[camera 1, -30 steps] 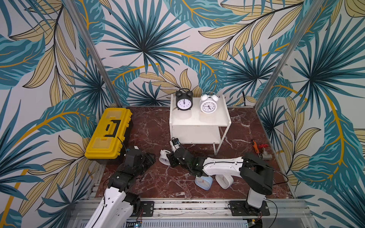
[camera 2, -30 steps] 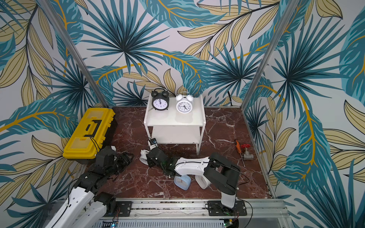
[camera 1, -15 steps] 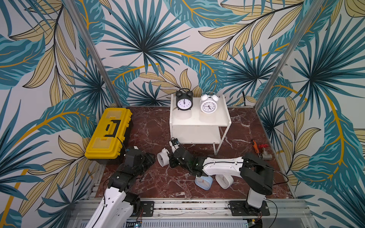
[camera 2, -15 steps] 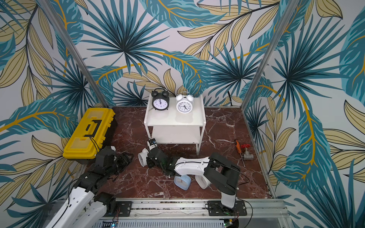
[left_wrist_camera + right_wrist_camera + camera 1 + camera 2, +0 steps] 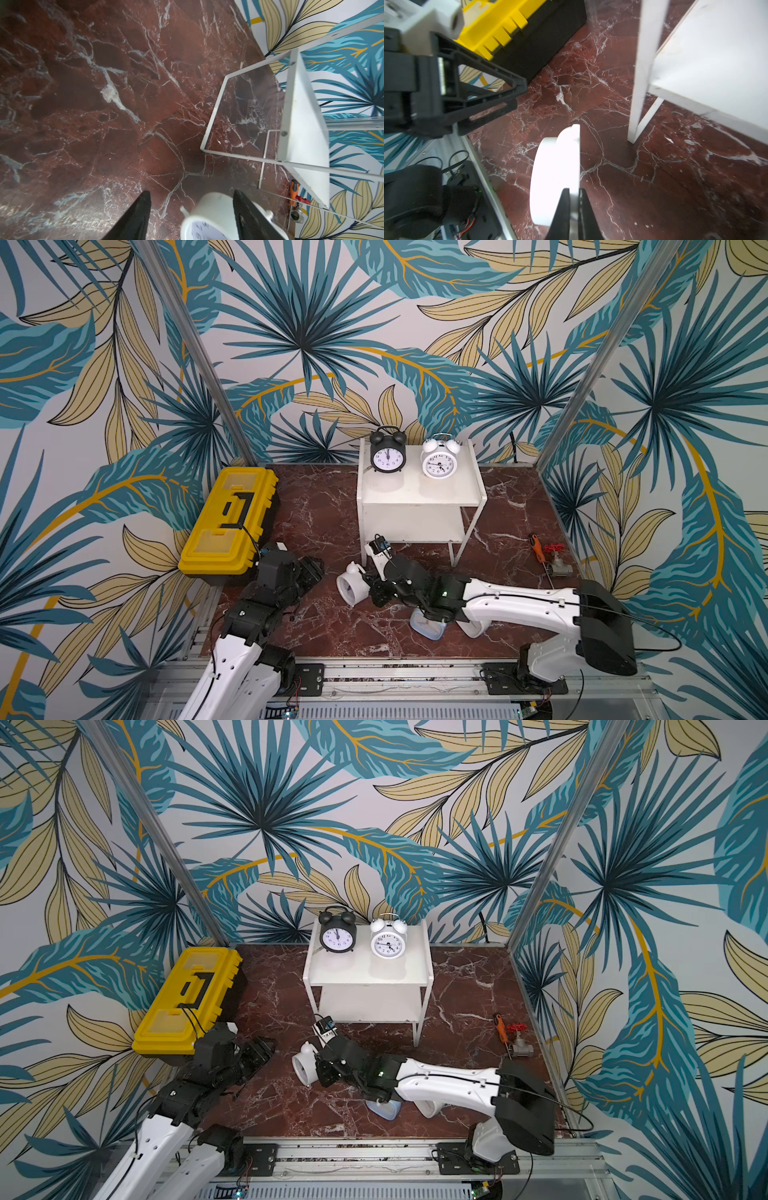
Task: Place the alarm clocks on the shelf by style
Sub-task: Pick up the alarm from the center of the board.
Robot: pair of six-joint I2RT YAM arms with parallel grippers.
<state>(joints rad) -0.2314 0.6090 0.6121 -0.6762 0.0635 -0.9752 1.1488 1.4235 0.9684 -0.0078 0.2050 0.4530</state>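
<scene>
A black twin-bell clock (image 5: pixel 387 450) and a white one (image 5: pixel 439 458) stand on the top board of the white shelf (image 5: pixel 415 495). Another white twin-bell clock (image 5: pixel 351 591) (image 5: pixel 554 166) is held tilted above the floor before the shelf's front left leg. My right gripper (image 5: pixel 372 591) (image 5: pixel 574 191) is shut on a thin part at its back. My left gripper (image 5: pixel 313 568) (image 5: pixel 191 192) is open just left of that clock (image 5: pixel 212 218), not touching it. A light blue clock (image 5: pixel 428 624) and a white rounded one (image 5: pixel 473 628) lie partly hidden under my right arm.
A yellow toolbox (image 5: pixel 230 522) stands against the left wall, close behind my left arm. An orange-handled screwdriver (image 5: pixel 536 545) and a red-wheeled valve (image 5: pixel 555 562) lie at the right wall. The shelf's lower board (image 5: pixel 411 526) holds nothing.
My right gripper has shut on the back of the white clock, now held off the floor. The left gripper's jaws have spread a little. The left arm has hardly shifted; the right has risen a little.
</scene>
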